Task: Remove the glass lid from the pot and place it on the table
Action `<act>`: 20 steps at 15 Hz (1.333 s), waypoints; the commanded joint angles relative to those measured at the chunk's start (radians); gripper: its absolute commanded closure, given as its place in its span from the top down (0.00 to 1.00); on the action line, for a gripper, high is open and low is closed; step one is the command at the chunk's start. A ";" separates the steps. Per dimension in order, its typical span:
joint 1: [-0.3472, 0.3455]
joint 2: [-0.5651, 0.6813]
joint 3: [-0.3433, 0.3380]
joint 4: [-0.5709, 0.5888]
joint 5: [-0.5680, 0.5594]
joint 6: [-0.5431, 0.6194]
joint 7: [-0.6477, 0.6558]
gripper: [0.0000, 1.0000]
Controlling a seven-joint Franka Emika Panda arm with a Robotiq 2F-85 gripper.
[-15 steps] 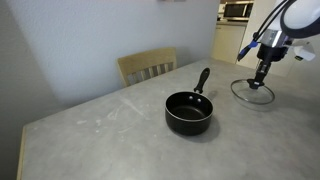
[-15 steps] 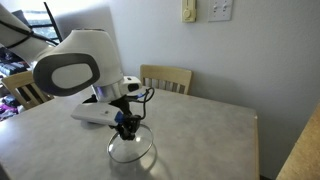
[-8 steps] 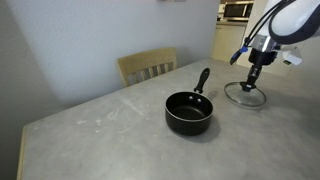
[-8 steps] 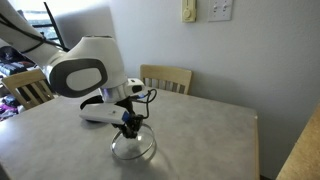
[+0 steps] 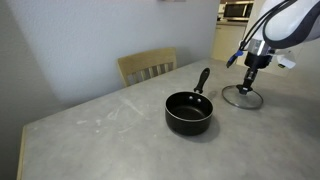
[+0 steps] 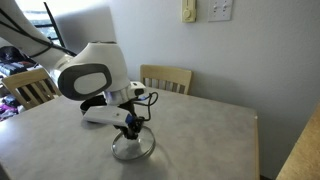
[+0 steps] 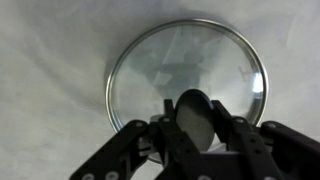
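Note:
The glass lid [image 5: 242, 97] lies on the grey table [image 5: 110, 130], to one side of the pot; it also shows in the other exterior view [image 6: 132, 148] and fills the wrist view [image 7: 160, 60]. My gripper [image 5: 249, 82] [image 6: 131, 130] [image 7: 196, 128] stands straight above the lid, its fingers closed round the black centre knob. The black pot [image 5: 188, 112] sits uncovered in the middle of the table, its long handle [image 5: 201, 79] pointing past the chair.
A pale wooden chair [image 5: 148, 65] [image 6: 167, 78] stands at the table's far edge. Another chair [image 6: 22, 88] is at the side. The table edge [image 5: 300, 80] runs well clear of the lid.
The gripper has carried the lid a little closer to the pot and lower, and the lid now rests on the table. The pot has not moved.

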 commanded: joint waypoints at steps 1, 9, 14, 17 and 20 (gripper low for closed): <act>-0.043 0.021 0.037 0.031 0.011 -0.008 -0.039 0.15; -0.088 0.038 0.081 0.051 0.029 -0.014 -0.079 0.15; -0.086 0.026 0.078 0.047 0.023 -0.018 -0.070 0.86; -0.080 -0.002 0.075 0.038 0.021 -0.025 -0.059 1.00; -0.074 -0.069 0.082 0.019 0.025 -0.076 -0.063 1.00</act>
